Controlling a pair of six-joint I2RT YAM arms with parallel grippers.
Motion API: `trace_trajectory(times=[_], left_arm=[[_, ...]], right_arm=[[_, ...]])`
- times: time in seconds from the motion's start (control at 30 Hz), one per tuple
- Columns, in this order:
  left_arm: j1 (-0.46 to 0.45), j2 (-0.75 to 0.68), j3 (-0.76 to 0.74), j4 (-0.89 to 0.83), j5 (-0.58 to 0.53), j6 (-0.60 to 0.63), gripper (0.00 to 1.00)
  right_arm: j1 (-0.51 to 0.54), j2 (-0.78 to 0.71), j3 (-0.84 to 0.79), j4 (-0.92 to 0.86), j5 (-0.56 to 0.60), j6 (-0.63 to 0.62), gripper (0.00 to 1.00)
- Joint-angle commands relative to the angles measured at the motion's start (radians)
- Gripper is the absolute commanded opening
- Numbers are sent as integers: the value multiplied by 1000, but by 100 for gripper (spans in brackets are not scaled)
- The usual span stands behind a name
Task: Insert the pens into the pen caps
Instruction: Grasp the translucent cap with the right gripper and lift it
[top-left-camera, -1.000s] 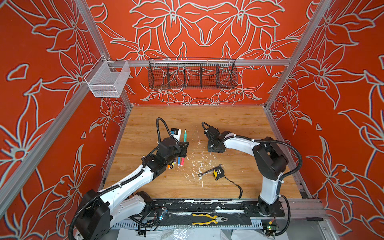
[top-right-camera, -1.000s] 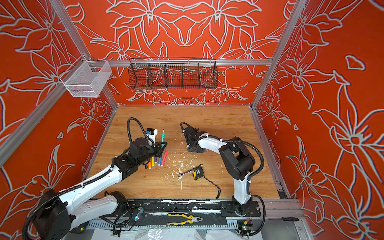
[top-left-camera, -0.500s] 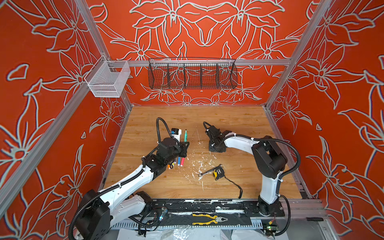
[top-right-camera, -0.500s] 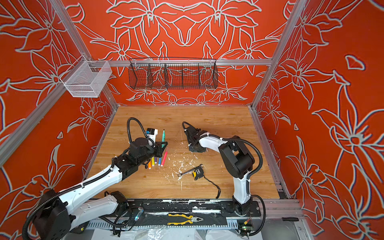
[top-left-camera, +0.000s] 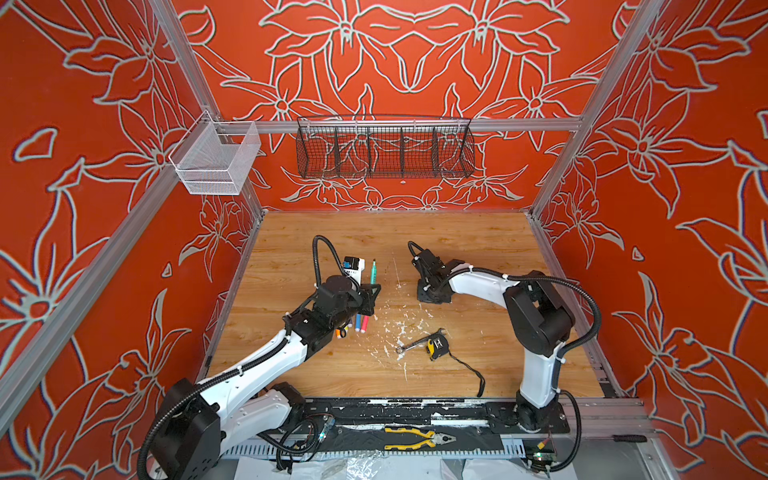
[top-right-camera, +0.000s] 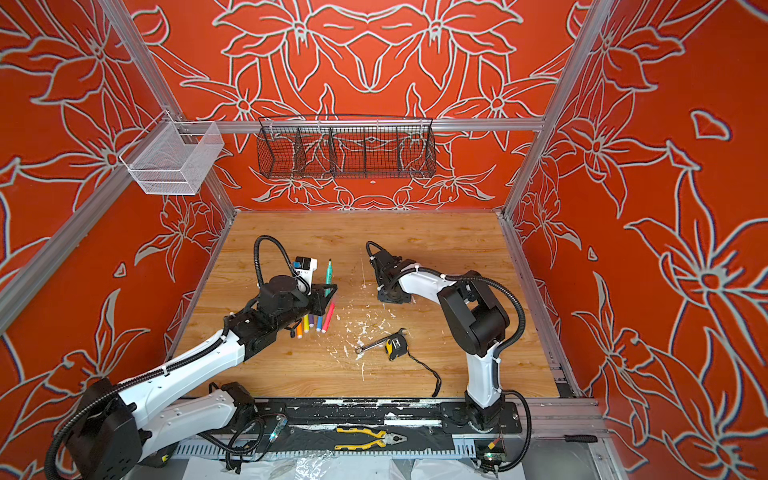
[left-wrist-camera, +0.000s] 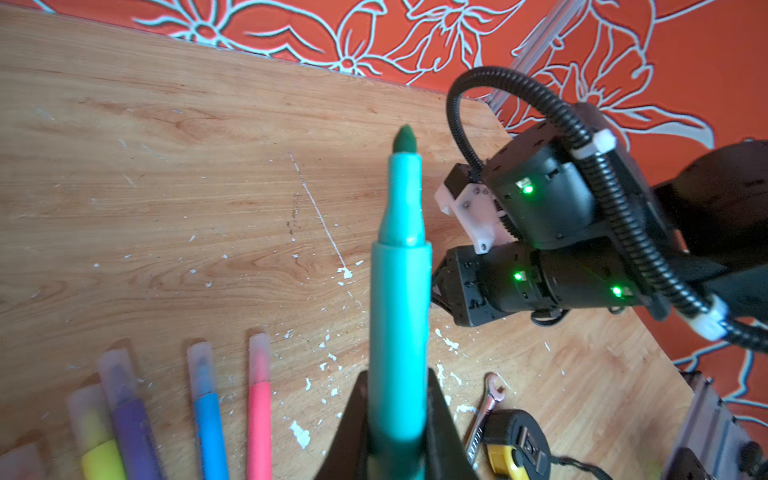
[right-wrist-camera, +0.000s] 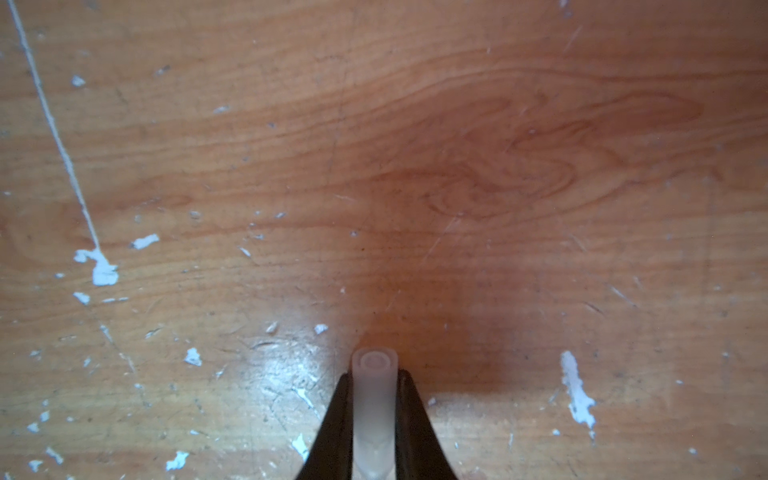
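Where pens lie, wrench, tape measure near

Two slim arms, white shells and black joints
The left arm and right arm pair glossy white shells with blocky black joint housings; ribbed black cables run along them, cinched by white zip ties. Green lights glow on the right wrist. The left hand and right hand end in black tapering fingers.

count — pens 6 | pen caps 6 | wrench 1 | tape measure 1 | pliers 1
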Motion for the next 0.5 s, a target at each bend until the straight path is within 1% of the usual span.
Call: trace_trajectory(times=[0.0,0.13,0.27,0.37,0.43,0.47], left_arm=[[-12,21,11,39,68,34,0],[-37,76,45,43,119,52,0],[-98,142,101,15,145,103,0],[-147,187,131,3,133,142,0],[-162,226,156,-8,144,149,0],[-167,242,170,-18,148,152,0]], right_arm=[[-11,-21,-37,-13,-22,16,9],[-40,-147,-127,62,-33,22,9],[-58,-290,-202,95,-14,22,5],[-70,-416,-302,195,-6,30,5],[-86,-503,-374,288,-42,37,5],[-92,-534,-414,343,-67,38,1]])
